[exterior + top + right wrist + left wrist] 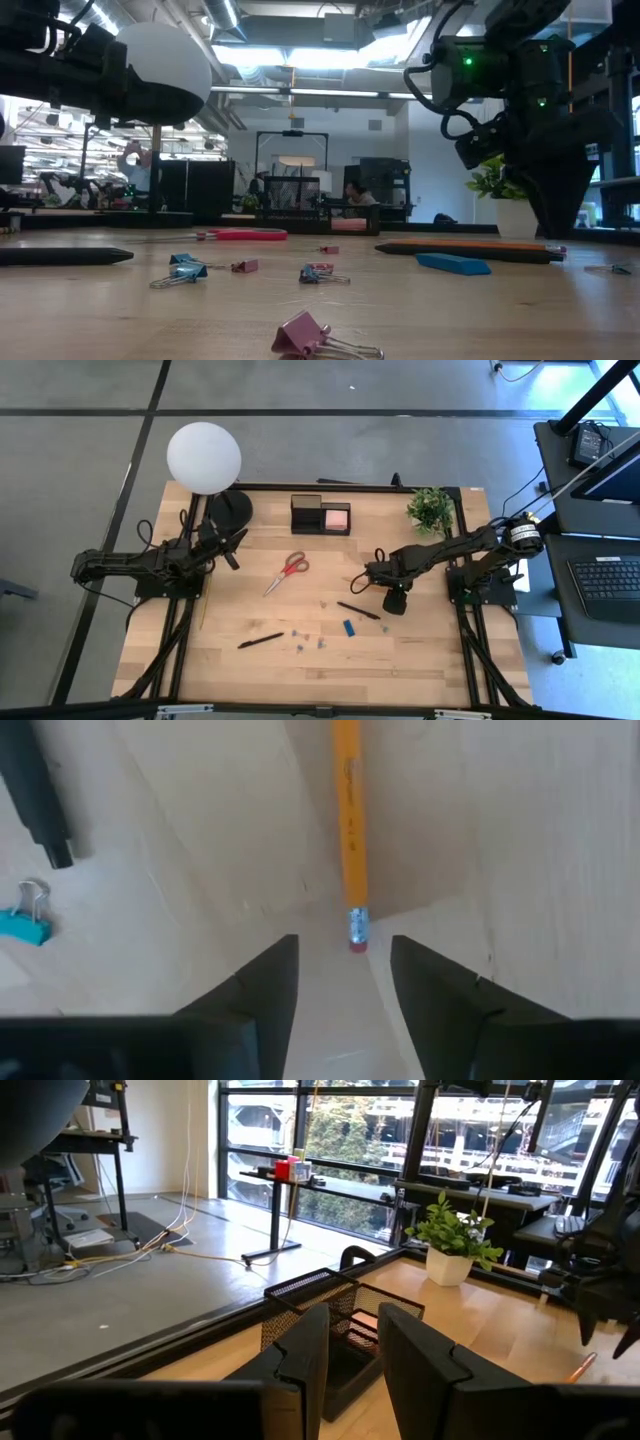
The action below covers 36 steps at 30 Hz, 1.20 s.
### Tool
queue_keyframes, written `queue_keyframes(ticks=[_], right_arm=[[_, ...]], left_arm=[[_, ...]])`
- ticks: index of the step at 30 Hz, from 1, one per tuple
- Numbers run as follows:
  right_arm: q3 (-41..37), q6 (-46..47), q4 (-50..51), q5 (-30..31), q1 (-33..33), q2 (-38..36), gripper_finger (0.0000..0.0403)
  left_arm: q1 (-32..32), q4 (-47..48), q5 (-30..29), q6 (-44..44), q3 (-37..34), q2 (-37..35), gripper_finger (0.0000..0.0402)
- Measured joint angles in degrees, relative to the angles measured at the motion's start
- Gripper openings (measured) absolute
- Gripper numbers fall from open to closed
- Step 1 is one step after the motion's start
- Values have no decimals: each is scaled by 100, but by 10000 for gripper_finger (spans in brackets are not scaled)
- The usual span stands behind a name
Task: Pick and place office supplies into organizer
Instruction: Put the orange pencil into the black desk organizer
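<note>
My right gripper (390, 598) points down at the table, open. The eraser end (357, 932) of a yellow pencil (348, 820) lies just beyond the gap between its fingertips (343, 970), touching neither. A black pen (358, 610) and a small blue block (348, 627) lie close by. Red-handled scissors (288, 571) lie mid-table. The black organizer (320, 515) stands at the far edge with a pink pad (337, 518) in it. My left gripper (235, 550) waits level at the left, open and empty (352, 1350).
A lamp with a white globe (203, 457) and round black base (230, 508) stands at the far left. A potted plant (432, 508) is at the far right. A second black pen (260, 641) and several small clips (300, 635) lie toward the near edge.
</note>
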<state>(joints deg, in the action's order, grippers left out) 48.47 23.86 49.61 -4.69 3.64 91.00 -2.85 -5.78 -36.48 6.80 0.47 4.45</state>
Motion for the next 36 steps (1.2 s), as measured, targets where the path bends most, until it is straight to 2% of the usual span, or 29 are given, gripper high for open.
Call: queue_keyframes(ticks=[11, 22, 30, 36], right_arm=[[2, -11, -13, 11, -2, 45, 163], [173, -186, 119, 52, -7, 833, 163], [514, -463, 131, 469, -2, 877, 163], [434, -464, 87, 485, -4, 870, 163]], left_arm=[[-2, 0, -1, 10, -2, -2, 86], [-2, -2, -1, 108, -2, -2, 86], [0, 0, -1, 145, -2, -2, 86], [0, 28, -1, 145, -1, -1, 86]])
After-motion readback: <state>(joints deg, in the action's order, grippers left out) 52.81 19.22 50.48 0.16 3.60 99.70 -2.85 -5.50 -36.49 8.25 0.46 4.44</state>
